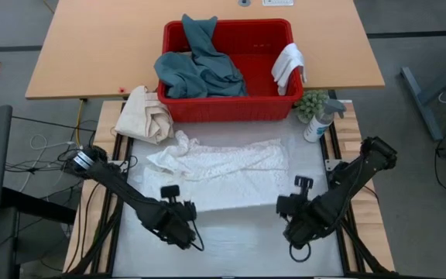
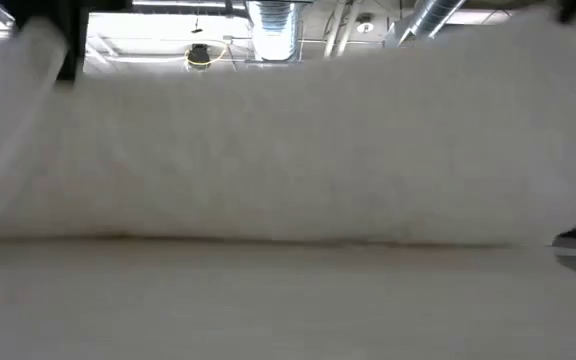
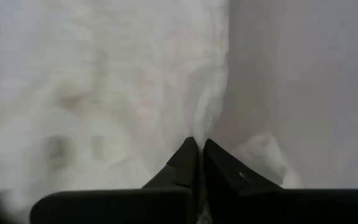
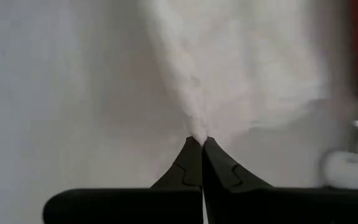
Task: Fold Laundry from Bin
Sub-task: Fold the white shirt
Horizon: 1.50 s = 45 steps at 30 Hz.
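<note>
Both tools were clamped tight on the near edge of the white towel [image 1: 223,172], left tool [image 1: 178,225] on one corner, right tool [image 1: 294,225] on the other. Towel lay spread on the bench [image 1: 231,240] w/ the far left end bunched, just in front of the red bin [image 1: 227,108]. Teal garment [image 1: 200,66] & a small white cloth [image 1: 289,66] in the bin. Fold step imo; next, lift that edge evenly & carry it over twd the bin side.

Low view's room mostly hidden behind the blurred white towel [image 2: 288,140]

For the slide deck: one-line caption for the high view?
Both grippers, left gripper and right gripper, pinch the white towel below the red bin.
</note>
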Motion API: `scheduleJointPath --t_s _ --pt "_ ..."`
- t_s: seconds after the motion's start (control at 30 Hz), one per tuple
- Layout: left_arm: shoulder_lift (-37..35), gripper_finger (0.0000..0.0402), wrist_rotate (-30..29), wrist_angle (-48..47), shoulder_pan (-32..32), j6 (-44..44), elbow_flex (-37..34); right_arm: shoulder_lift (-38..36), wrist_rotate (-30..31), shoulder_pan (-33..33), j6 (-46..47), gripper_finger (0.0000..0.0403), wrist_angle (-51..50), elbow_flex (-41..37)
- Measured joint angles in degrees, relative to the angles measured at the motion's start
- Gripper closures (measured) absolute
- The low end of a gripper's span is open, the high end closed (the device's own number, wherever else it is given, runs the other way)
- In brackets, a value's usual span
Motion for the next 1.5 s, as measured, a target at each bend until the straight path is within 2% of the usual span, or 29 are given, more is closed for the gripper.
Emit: scheduleJointPath --t_s 0.13,0.27,0.37,0.53,0.67,0.77,0.83,0.9,0.97,1.1,1.23,1.37,1.43,1.5 --pt "-2.74 0.0401 -7.54 -14.34 0.00 -3.69 10.13 -1.22 10.78 -2.18 0.24 0.0386 0.18 6.93" --pt "-8.41 0.0401 -9.55 -12.53 0.31 -3.73 16.13 -2.04 20.39 -4.53 -1.40 0.0386 0.13 14.23" --pt "-12.08 0.0401 -8.59 -14.35 0.82 -6.73 19.46 -2.12 24.70 -5.85 -4.16 0.0386 0.20 20.13" --pt "-18.72 0.0401 -8.30 -11.51 0.88 -8.70 23.08 -2.19 25.04 -5.71 -11.73 0.0386 0.15 28.80" --pt "-22.59 0.0401 -5.27 -8.64 0.76 -9.98 27.29 -2.54 21.01 -3.86 -16.05 0.0386 0.11 35.09" --pt "-24.55 0.0401 -3.18 -4.13 0.58 -8.35 30.45 -2.60 21.69 -1.54 -17.62 0.0386 0.16 39.37" --pt "-25.31 0.0401 -5.97 -3.00 0.41 -6.75 32.57 -2.60 27.39 -0.31 -17.76 0.0386 0.16 41.28" --pt "-25.84 0.0401 -11.61 -4.09 0.46 -5.12 34.13 -3.06 34.84 -0.35 -17.80 0.0386 0.20 41.84" --pt "-26.34 0.0401 -17.06 -6.24 1.40 -3.40 34.62 -3.88 38.82 -2.41 -19.68 0.0386 0.17 41.88" --pt "-26.53 0.0401 -23.42 -10.55 8.32 -0.94 34.60 -4.77 40.17 -10.81 -22.27 0.0386 0.15 41.91" --pt "-25.69 0.0401 -23.57 -12.37 18.82 5.89 34.60 -4.85 37.25 -22.49 -28.36 0.0386 0.15 41.91" --pt "-23.91 0.0401 -23.43 -10.65 32.31 21.92 34.58 -4.79 36.19 -35.77 -39.09 0.0386 0.22 41.84" --pt "-23.02 0.0401 -22.96 -6.17 40.13 32.21 34.56 -4.74 35.97 -42.30 -44.84 0.0386 0.72 41.84" --pt "-21.91 0.0401 -20.02 0.09 47.31 42.23 34.56 -4.68 35.83 -48.22 -50.48 0.0386 1.95 41.81"
